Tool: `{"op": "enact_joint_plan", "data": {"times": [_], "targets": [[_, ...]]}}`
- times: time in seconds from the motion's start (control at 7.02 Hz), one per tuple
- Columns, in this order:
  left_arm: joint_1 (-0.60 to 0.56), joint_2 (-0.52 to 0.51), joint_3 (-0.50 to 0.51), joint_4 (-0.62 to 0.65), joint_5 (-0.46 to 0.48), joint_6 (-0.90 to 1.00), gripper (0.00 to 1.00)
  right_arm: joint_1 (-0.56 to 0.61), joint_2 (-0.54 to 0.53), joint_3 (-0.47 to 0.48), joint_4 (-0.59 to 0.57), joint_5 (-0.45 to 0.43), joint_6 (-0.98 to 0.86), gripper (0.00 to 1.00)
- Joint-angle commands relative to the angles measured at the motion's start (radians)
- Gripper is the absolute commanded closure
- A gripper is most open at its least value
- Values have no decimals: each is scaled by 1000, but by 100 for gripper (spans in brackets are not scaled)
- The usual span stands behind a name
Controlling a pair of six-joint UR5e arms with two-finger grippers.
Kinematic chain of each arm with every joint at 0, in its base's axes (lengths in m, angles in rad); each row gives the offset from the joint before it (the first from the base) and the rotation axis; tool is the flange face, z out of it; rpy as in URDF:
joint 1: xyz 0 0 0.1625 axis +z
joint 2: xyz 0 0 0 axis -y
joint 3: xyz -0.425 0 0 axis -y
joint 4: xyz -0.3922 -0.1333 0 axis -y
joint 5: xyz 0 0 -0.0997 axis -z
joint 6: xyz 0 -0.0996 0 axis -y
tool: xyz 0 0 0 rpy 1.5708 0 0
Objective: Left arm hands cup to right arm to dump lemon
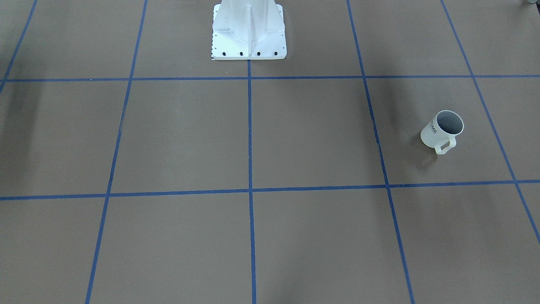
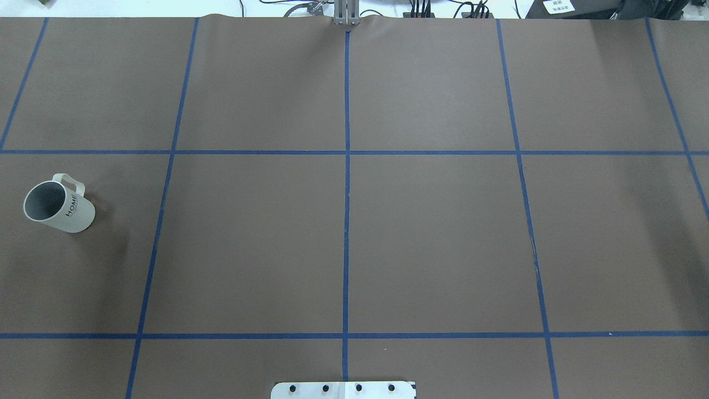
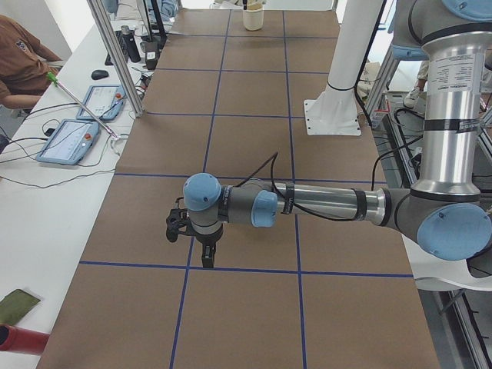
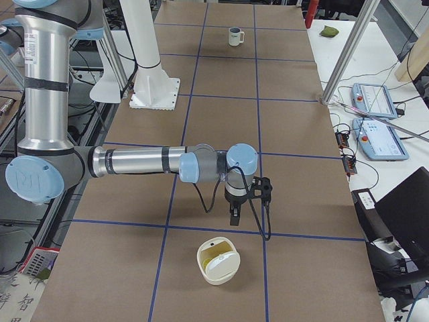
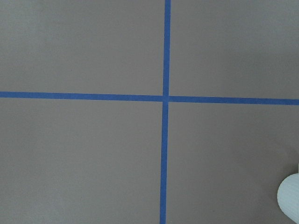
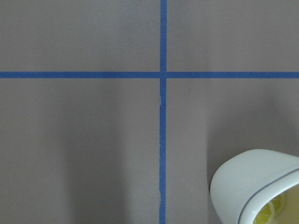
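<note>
The cream cup (image 1: 441, 131) stands upright on the brown table at the robot's left. Its dark grey inside looks empty from overhead (image 2: 58, 206), and it appears small and far in the exterior right view (image 4: 235, 36). The left arm hides it in the exterior left view. A pale rounded edge (image 5: 289, 198) that may be the cup shows in the left wrist view. The left gripper (image 3: 207, 257) hangs over the table; I cannot tell if it is open. The right gripper (image 4: 234, 216) points down near a cream bowl (image 4: 218, 261); its state is also unclear. A lemon slice (image 6: 272, 211) lies in that bowl (image 6: 243, 182).
The white robot base (image 1: 249, 33) stands at the table's robot side (image 2: 343, 390). Blue tape lines grid the table. Beside the table are an operator (image 3: 23, 61), teach pendants (image 3: 69, 142) (image 4: 379, 141), aluminium posts (image 3: 115, 54) and a laptop (image 4: 402, 221).
</note>
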Motion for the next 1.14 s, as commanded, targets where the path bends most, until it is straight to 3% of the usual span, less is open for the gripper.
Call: {"op": "enact_joint_plan", "data": {"times": [0.0,0.71,1.0], "targets": [[0,-5,0,0,3,-1,0,0,-7,-3,16,0,-1,0],[-8,-2,-9,80,-4,94,0,0,-8,-6,16,14,0,0],[-8,45,-75,138,2,102,0,-2,-7,-7,16,15,2,0]]}}
